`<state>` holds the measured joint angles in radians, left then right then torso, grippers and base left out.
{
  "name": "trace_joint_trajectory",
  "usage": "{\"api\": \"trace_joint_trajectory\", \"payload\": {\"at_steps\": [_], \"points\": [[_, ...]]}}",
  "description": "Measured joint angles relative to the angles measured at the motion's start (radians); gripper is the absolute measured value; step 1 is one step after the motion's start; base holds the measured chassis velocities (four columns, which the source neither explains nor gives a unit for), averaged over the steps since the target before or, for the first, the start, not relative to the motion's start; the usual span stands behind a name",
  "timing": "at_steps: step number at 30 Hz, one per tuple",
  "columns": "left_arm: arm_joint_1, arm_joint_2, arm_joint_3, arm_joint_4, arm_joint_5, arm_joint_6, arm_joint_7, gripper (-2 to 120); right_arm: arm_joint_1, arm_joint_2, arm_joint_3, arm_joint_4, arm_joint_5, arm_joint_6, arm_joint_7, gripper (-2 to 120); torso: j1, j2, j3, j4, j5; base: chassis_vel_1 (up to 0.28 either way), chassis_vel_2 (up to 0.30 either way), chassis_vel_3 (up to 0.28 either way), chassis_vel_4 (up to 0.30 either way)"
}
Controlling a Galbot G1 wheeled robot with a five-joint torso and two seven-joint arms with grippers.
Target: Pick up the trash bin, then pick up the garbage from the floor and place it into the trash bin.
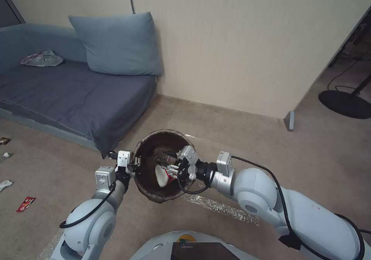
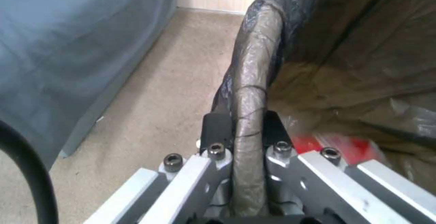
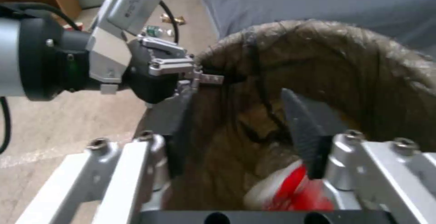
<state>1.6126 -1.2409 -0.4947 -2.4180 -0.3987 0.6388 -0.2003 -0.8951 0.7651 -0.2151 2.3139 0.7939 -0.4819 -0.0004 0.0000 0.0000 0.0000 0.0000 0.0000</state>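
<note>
the left end effector (image 1: 133, 163) is clamped on the trash bin (image 1: 147, 190) rim. the right end effector (image 1: 174, 170), jaws apart, hangs over a red-white carton (image 1: 162, 176) inside. judging by this, wrappers (image 1: 25, 204) at nine o'clock remain.

Glossy white rounded arms (image 1: 305, 213), black cables (image 1: 270, 175) looping along them, silver metal hands (image 3: 245, 169) with dark hex screws (image 2: 217, 146) and black ribbed finger pads (image 3: 302, 132).
</note>
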Motion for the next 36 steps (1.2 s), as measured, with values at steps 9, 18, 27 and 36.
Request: {"api": "trace_joint_trajectory", "payload": {"at_steps": [9,18,27,36], "points": [[-0.002,-0.006,0.0,0.003,0.001,0.0,0.001,2,-0.001,0.002,0.021,0.008,0.015,0.005,0.009,84,0.0,0.0,0.0,0.0,0.0,0.0,0.0,0.0,0.0],[-0.006,-0.01,-0.005,0.005,0.001,0.0,0.002,2,-0.051,-0.017,0.17,0.064,0.061,0.07,0.002,100,0.0,0.0,0.0,0.0,0.0,0.0,0.0,0.0,0.0],[-0.006,-0.022,-0.007,0.005,0.003,0.0,0.003,2,-0.253,-0.023,0.42,0.115,0.031,0.138,0.002,100,0.0,0.0,0.0,-0.0003,0.0001,0.0,0.0,0.0,0.0],[0.001,-0.03,-0.014,-0.003,0.006,-0.001,0.003,2,-0.474,0.103,0.543,0.058,-0.192,0.248,0.089,100,0.0,0.0,0.0,0.0001,0.0001,0.0,0.0,0.0,0.0]]}}
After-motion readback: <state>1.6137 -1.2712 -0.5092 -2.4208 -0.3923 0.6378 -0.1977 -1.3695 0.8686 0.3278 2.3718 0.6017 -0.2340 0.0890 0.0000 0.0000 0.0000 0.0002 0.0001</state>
